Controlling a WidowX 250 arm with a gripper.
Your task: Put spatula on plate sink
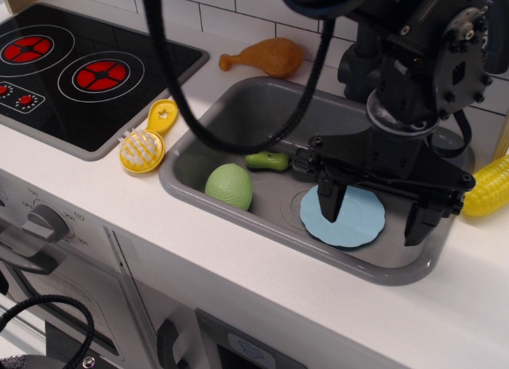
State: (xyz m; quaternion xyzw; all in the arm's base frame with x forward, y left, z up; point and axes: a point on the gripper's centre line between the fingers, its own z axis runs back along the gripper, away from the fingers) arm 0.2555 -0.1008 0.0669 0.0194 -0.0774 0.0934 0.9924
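spatula [267, 161]: small olive-green glossy piece, lying flat on the sink floor near the back-middle, just behind and right of the green ball [230, 185]. Its right end runs up to, maybe under, the tool's black frame; can't tell if they touch.
plate [343, 216]: light blue, flat on the sink floor at the right, apart from the spatula. Nothing on it yet.
sink [238, 106]: grey basin w/ rounded corners set in the white table [95, 194].
tool [376, 208]: hangs over the plate, jaws spread wide, nothing between them; one finger in front of the plate's left part, the other past its right rim.
handling (my read): prob. hard hollow plastic, very light, stiff, won't bend or break. Shiny skin looks slippery, so it could squirt out of a pinch or roll on the smooth floor.
where to grip: across the thick middle of the handle, jaws closing on its narrow width, approx. at right angles to its long axis. Avoid the rounded end, less flat surface there.
clearance: ball sits close on the left-front, so come in from above.
others: yellow scoop [147, 142] and toy chicken leg [266, 57] on the table, corn [489, 186] at right; not needed.
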